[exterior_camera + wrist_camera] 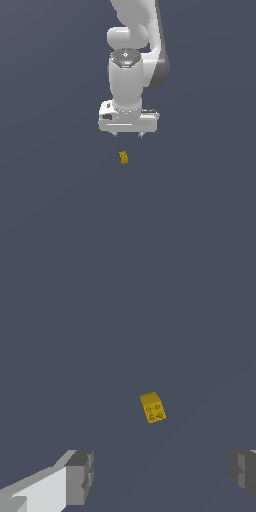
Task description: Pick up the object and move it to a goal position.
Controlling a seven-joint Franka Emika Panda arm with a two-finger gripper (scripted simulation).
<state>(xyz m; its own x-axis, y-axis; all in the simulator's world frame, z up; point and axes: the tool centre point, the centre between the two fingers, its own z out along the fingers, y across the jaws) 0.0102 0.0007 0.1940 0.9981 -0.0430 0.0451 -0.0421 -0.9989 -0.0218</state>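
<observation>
sitting apart from the spread gripper, a studded yellow-orange brick.

Brick below hand, apart, untouched.

Arm hung vertically at upper centre of the exterior view.
The gripper is pointed straight down, its fingers spread wide apart, nothing held.

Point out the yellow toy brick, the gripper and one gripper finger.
yellow toy brick (153,407): wrist view, middle of its studded face.
gripper (128,135): exterior view, midway between its fingertips.
gripper finger (79,477): wrist view, on its grey pad.
</observation>
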